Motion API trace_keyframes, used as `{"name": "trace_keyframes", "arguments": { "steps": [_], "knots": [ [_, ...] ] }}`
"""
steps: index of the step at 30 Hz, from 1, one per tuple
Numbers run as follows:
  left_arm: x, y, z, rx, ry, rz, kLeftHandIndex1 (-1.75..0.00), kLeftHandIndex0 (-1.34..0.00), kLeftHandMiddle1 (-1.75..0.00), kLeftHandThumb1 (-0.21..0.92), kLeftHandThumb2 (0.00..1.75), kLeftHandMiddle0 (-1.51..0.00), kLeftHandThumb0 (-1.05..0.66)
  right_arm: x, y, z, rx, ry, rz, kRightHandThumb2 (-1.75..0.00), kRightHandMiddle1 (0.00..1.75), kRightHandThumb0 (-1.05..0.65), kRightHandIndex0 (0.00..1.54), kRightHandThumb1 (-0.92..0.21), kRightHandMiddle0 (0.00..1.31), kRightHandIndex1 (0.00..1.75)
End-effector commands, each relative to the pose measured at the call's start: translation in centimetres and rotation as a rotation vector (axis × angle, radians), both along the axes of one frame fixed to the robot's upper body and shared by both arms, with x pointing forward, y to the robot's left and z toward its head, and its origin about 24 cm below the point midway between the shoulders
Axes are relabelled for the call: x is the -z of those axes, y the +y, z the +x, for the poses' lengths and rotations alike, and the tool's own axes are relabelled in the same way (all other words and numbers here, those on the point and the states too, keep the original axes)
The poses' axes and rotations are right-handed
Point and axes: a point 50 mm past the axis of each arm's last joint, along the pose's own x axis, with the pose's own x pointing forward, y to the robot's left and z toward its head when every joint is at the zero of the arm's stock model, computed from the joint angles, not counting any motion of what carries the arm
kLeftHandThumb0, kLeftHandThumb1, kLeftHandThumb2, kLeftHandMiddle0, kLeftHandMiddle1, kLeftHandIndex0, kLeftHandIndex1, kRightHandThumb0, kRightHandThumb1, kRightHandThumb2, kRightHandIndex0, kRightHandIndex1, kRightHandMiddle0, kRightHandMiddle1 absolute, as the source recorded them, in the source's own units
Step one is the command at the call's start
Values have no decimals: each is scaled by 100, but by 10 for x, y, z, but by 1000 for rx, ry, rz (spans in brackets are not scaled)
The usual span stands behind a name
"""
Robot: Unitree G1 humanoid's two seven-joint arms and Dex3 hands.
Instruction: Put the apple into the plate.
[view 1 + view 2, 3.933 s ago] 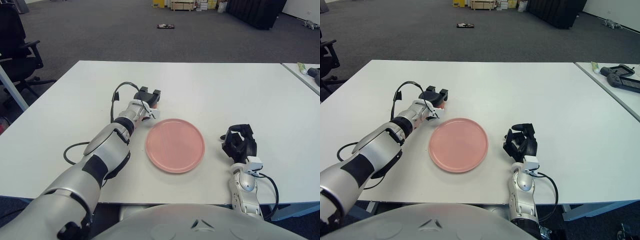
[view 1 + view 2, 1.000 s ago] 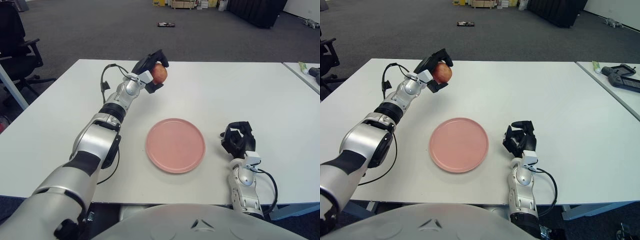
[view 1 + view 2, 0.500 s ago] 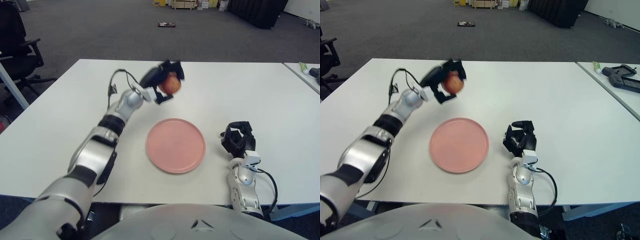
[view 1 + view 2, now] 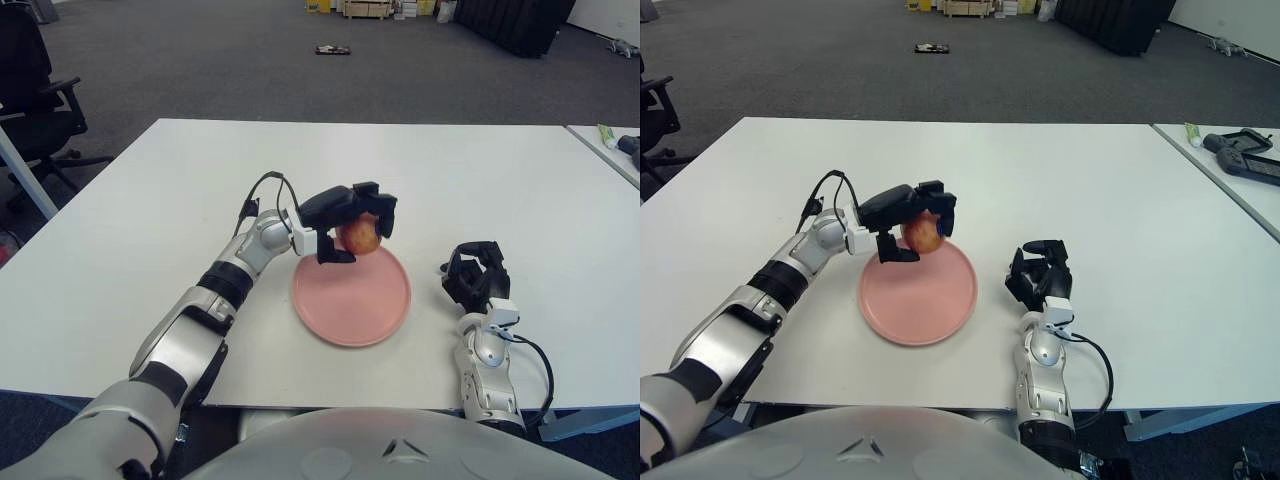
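Red-and-yellow apple (image 4: 361, 237) is sitting clamped in the left hand (image 4: 350, 218), whose black fingers are curling around it over the far rim of the pink plate (image 4: 351, 300) at frame centre. The placing step looks under way; next, that hand needs lowering and opening its fingers. The right hand (image 4: 477, 280) is resting on the white table (image 4: 480, 180) right of the plate, fingers curled on nothing.

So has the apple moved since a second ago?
Yes. The left hand has carried the apple from above the table's far side down and toward the robot, to the far rim of the pink plate.
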Motion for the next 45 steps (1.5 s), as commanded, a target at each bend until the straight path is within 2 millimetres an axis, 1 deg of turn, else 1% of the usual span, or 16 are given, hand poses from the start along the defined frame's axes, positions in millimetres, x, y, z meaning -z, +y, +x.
{"name": "trace_keyframes", "arguments": {
  "steps": [1,3,5,8,11,13,16,19,26,34,36,39,43,45],
  "knots": [
    [7,1,-7,52,-21,101,-175,-60,-161,2,161,-89,0,10,5,-2,-1,48,42,-92,175,-39,55,-63,37,162],
    [15,1,-10,82,-11,167,-175,-60,-160,2,161,-88,0,10,5,-2,-5,45,32,-92,175,-39,55,-63,37,162],
    [17,1,-11,92,-7,188,-175,-60,-159,3,160,-88,0,10,5,-2,-6,43,29,-93,175,-39,55,-63,37,162],
    [37,-3,-16,129,14,301,-175,-60,-158,3,159,-88,0,10,5,-2,-8,42,30,-92,175,-39,55,-63,37,162],
    [47,-4,-20,166,26,370,-175,-60,-157,3,159,-88,0,9,6,-2,-8,37,35,-92,175,-39,56,-63,37,161],
    [49,-6,-21,200,14,410,-175,-60,-157,3,159,-89,0,9,6,-2,-5,35,41,-92,175,-39,56,-63,37,161],
    [51,-9,-23,240,-16,444,-175,-62,-163,1,163,-87,0,9,6,-2,1,37,45,-92,175,-39,57,-63,37,160],
    [56,-8,-29,237,-31,449,-175,-63,-169,-1,167,-87,0,9,5,-3,3,41,42,-92,175,-39,58,-63,37,159],
    [59,-5,-31,232,-50,421,-175,-63,-166,-2,167,-89,0,9,5,-3,3,49,23,-92,175,-39,59,-63,37,159],
    [68,-2,-30,210,-66,473,-175,-62,-165,-2,167,-91,0,9,5,-4,5,50,35,-92,175,-39,55,-64,37,160],
    [71,-3,-30,220,-45,493,-172,-62,-169,-1,166,-89,0,9,5,-4,15,48,43,-91,175,-39,54,-64,36,161],
    [66,-2,-28,247,-18,497,-167,-62,-173,2,163,-86,-1,10,4,-4,18,47,43,-90,175,-39,54,-65,36,163],
    [66,-2,-28,268,31,518,-162,-57,-174,14,149,-77,-1,10,4,-4,13,47,39,-90,175,-39,55,-65,36,164],
    [67,-2,-27,276,64,536,-163,-53,-174,18,145,-73,-1,10,4,-4,10,47,36,-90,175,-39,55,-65,36,164]
  ]
}}
